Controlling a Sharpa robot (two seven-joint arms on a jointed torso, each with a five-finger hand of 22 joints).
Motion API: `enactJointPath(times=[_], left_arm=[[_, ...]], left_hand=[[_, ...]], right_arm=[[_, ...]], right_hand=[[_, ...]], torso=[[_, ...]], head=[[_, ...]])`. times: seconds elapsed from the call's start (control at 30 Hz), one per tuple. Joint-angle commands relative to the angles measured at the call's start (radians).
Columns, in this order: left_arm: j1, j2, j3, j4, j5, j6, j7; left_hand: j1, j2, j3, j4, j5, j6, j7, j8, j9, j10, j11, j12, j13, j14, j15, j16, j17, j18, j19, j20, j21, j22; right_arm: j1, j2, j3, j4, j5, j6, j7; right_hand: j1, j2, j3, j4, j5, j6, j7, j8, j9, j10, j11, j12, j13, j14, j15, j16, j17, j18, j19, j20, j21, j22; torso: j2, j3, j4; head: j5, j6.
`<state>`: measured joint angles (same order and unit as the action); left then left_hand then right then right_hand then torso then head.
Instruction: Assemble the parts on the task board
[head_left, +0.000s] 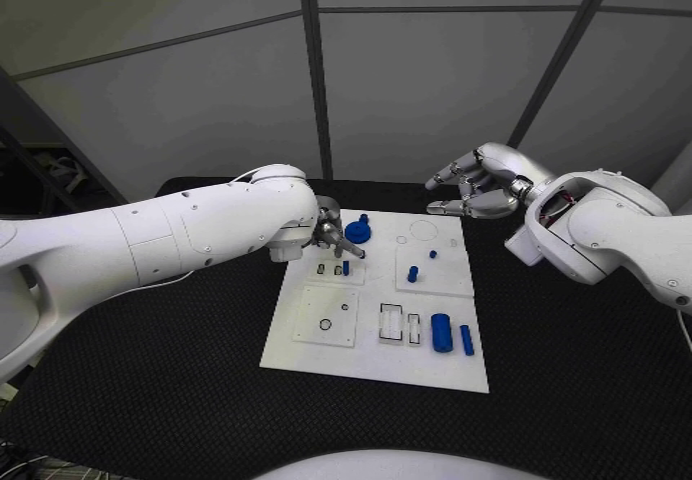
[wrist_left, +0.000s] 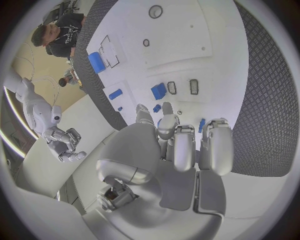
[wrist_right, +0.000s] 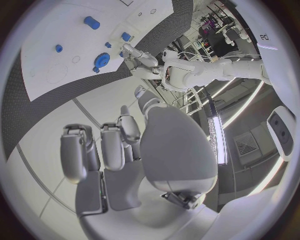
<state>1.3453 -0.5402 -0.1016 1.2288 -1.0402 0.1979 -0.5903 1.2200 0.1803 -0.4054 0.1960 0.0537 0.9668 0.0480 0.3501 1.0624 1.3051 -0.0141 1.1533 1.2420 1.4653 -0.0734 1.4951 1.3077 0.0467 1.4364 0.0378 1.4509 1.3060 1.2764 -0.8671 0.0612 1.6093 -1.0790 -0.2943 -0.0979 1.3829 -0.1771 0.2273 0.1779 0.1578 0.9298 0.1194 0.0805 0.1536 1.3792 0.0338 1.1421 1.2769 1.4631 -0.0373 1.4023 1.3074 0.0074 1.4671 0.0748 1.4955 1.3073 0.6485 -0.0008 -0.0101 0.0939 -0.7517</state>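
Starting on the task board, mid-table: small blue piece standing toward the far left corner, right under the fingertips of the left hand. That hand hovering, with fingers pointing down side by side well above the piece, neither touching nor clamping it. Just beyond, toward the far edge, a blue knobbed disc. Further toward the right edge, two short blue pegs upright and apart; down at the near right corner, a fat blue cylinder lying flat with a thinner one alongside. Off past the far right corner, above the black table, the right hand hovering, fingers loosely curved and apart, holding nothing. Now the dangers: tipping the small piece through a skewed pinch or an off-centre push; jamming it in its slot by pressing down at a tilt; nudging the knobbed disc out of place with a careless finger, given the tight spacing; dragging the whole board sideways, with nothing bracing it.
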Motion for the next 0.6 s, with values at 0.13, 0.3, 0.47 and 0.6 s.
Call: enactJointPath(times=[0.13,0.3,0.47,0.6], left_arm=[[0.000,0.003,-0.004,-0.007,-0.007,0.047,-0.015],[-0.002,0.004,-0.006,-0.006,-0.007,0.060,-0.015],[-0.004,0.005,-0.006,-0.005,-0.007,0.069,-0.015],[-0.004,0.006,-0.007,-0.004,-0.007,0.073,-0.014]], left_hand=[[0.006,0.000,0.003,0.005,-0.001,0.004,0.003,-0.008,0.002,0.000,-0.001,0.001,0.001,0.084,-0.003,0.006,0.184,0.007,0.000,-0.001,0.000,-0.001],[0.009,0.002,0.005,0.006,-0.001,0.004,0.003,-0.009,0.004,-0.001,0.000,0.000,0.001,0.084,-0.003,0.005,0.184,0.008,-0.001,-0.001,-0.001,-0.002],[0.013,0.005,0.009,0.006,0.000,0.004,0.003,-0.010,0.006,-0.002,0.000,-0.001,0.001,0.084,-0.003,0.006,0.184,0.008,-0.002,-0.001,-0.001,-0.002],[0.017,0.007,0.011,0.007,0.000,0.004,0.003,-0.012,0.007,-0.002,0.000,-0.001,0.001,0.084,-0.003,0.006,0.184,0.008,-0.002,-0.001,-0.001,-0.002]], right_arm=[[0.002,0.002,0.001,-0.001,-0.010,0.009,-0.001],[0.002,0.004,0.001,-0.002,-0.010,0.011,-0.002],[0.002,0.005,0.001,-0.003,-0.010,0.013,-0.002],[0.002,0.006,0.001,-0.004,-0.010,0.014,-0.003]], right_hand=[[-0.002,0.009,0.003,0.001,0.007,0.006,0.000,-0.001,0.000,0.005,0.000,-0.003,0.000,0.047,-0.004,-0.007,0.004,0.019,0.041,-0.004,-0.006,0.168],[-0.002,0.009,0.003,0.001,0.007,0.006,0.000,-0.001,0.000,0.005,0.000,-0.003,0.000,0.047,-0.004,-0.007,0.004,0.019,0.041,-0.004,-0.006,0.168],[-0.002,0.010,0.004,0.002,0.008,0.007,0.000,-0.001,0.000,0.005,0.000,-0.002,0.000,0.047,-0.004,-0.007,0.004,0.019,0.041,-0.004,-0.005,0.168],[-0.002,0.010,0.004,0.002,0.008,0.007,0.000,-0.001,0.000,0.005,0.000,-0.002,0.000,0.047,-0.004,-0.007,0.004,0.019,0.041,-0.004,-0.005,0.168]], torso=[[0.001,-0.0001,0.0002],[0.001,0.0002,-0.0005],[0.001,0.0005,-0.0006],[0.001,0.0011,0.0000]], head=[[0.000,-0.002],[0.000,-0.003],[-0.001,-0.006],[0.000,-0.007]])
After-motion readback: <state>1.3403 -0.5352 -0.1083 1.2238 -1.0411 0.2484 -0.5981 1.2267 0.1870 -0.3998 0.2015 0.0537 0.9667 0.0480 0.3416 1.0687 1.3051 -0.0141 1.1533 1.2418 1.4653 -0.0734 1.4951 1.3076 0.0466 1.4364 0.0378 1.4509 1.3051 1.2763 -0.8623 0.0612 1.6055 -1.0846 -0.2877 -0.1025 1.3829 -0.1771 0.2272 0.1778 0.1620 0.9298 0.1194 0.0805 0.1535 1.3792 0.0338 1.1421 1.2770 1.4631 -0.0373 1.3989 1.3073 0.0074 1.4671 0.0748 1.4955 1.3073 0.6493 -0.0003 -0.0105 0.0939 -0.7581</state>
